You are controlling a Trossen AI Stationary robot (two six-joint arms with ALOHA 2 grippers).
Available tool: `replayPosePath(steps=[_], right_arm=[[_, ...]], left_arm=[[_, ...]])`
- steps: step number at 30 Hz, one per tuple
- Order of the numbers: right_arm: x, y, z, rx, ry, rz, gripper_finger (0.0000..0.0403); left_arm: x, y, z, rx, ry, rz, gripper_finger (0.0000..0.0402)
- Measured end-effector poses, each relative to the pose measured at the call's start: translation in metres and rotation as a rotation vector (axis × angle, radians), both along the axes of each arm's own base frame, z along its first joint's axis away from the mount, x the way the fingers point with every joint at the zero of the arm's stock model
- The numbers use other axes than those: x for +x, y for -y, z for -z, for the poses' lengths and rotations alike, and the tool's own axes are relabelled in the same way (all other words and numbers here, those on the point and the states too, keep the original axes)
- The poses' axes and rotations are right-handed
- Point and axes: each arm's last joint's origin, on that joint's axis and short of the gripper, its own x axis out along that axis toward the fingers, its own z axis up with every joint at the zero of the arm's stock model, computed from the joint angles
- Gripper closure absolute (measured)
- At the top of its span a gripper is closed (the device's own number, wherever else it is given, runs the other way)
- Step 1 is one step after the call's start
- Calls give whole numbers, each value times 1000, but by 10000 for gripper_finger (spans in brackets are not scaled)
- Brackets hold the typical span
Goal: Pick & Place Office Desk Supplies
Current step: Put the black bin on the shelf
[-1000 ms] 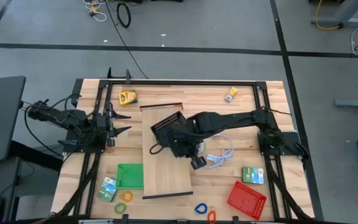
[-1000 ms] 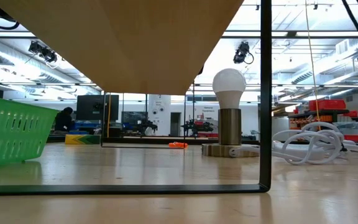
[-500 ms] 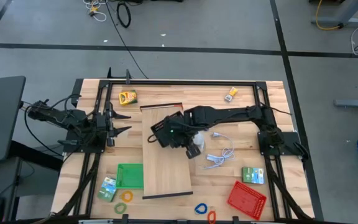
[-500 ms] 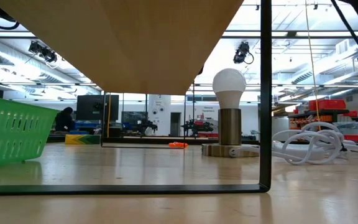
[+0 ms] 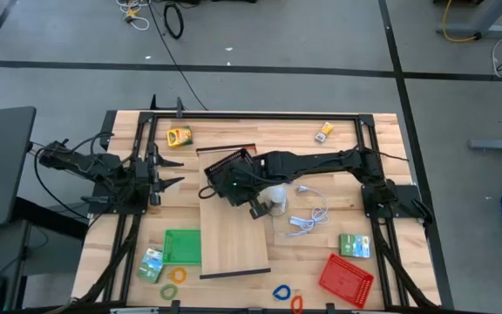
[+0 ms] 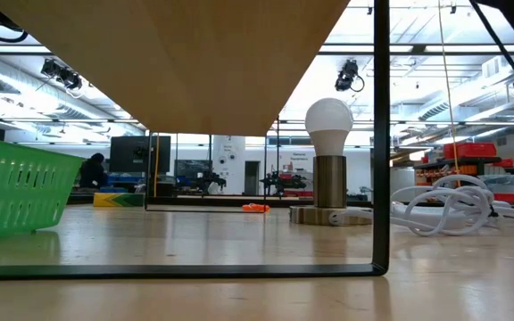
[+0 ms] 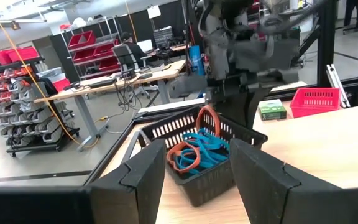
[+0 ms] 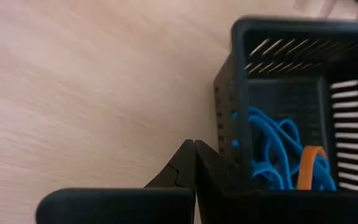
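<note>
Near edge: blue loop clip & orange loop clip lie loose on table. Mid: my right gripper, fingers pressed together, is against outer wall of black mesh tray w/ blue bands & orange bands inside, over pale wooden board. Left gripper waits at left, fingers apart, empty.

Right end effector blurred in left wrist view. Black tray cut off by frame edge; bands inside partly hidden by its wall.

Blue bands and orange bands lie heaped in a black mesh tray.
</note>
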Motion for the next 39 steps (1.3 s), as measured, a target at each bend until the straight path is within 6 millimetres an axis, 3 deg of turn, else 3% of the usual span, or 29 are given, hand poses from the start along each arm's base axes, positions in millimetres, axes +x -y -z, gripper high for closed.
replayPosePath(steps=[15,27,39], right_arm=[[21,6,-5,-7,204,-6,403],[33,22,-12,-79,341,80,403],[22,11,-3,-55,202,47,403]], left_arm=[[0,0,0,0,-5,1,216],[0,0,1,1,-5,1,216],[0,0,1,11,-7,0,216]])
